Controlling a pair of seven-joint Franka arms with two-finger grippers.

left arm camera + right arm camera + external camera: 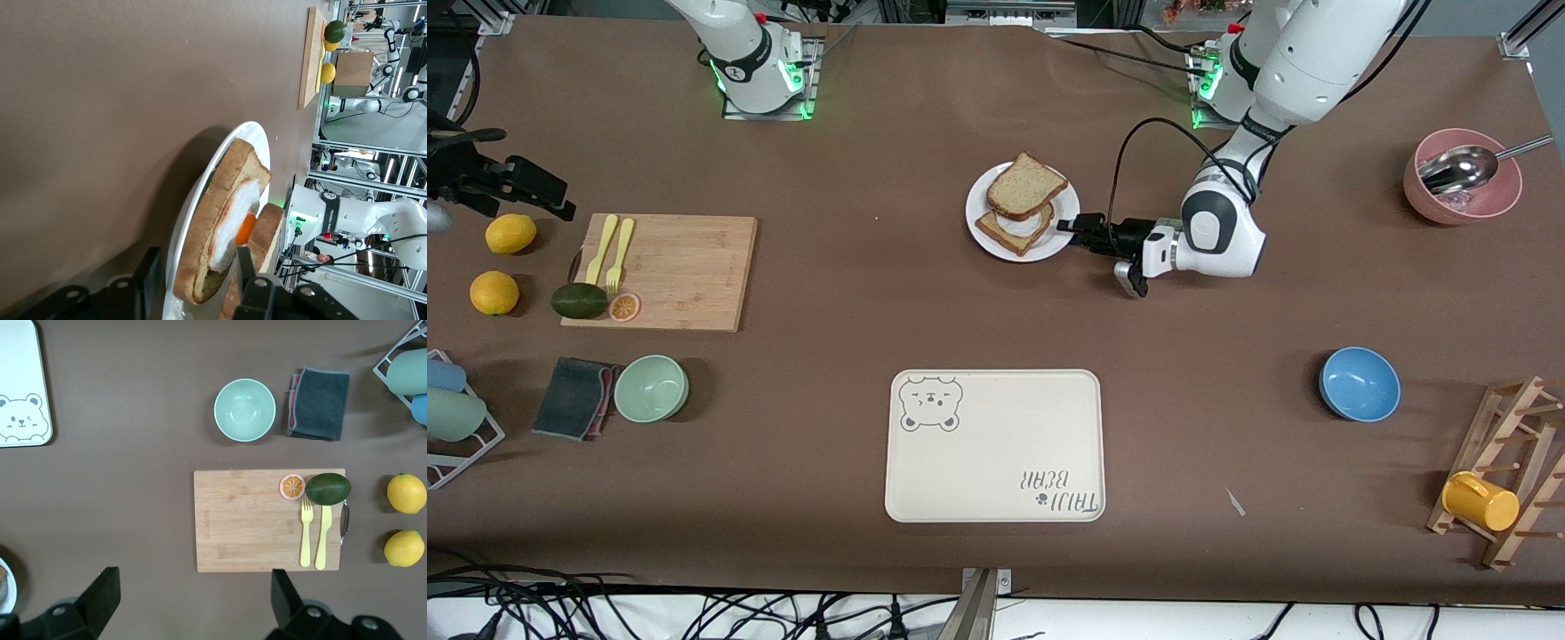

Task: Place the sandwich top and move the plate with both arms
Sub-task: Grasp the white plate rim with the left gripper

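Note:
The white plate [983, 191] sits in the middle of the table, toward the arms' bases. On it lies a toast slice with a fried egg [1014, 229]. The sandwich top [1024, 184], a light speckled slice, rests tilted over that toast and covers part of it. My left gripper [1069, 226] lies low at the plate's edge on the left arm's side. Its jaws are open and straddle the plate's rim [255, 131], one finger under it and one over it beside the egg toast [212, 235] and the sandwich top [267, 235]. My right gripper [193, 581] hangs open and empty, high over bare table.
A cream bear tray [996, 444] lies nearer the front camera than the plate. Toward the right arm's end are a cutting board [676, 271] with a fork and a knife, lemons, a green bowl [651, 388] and a cloth. A blue bowl [1359, 383], a pink bowl [1463, 191] and a mug rack stand toward the left arm's end.

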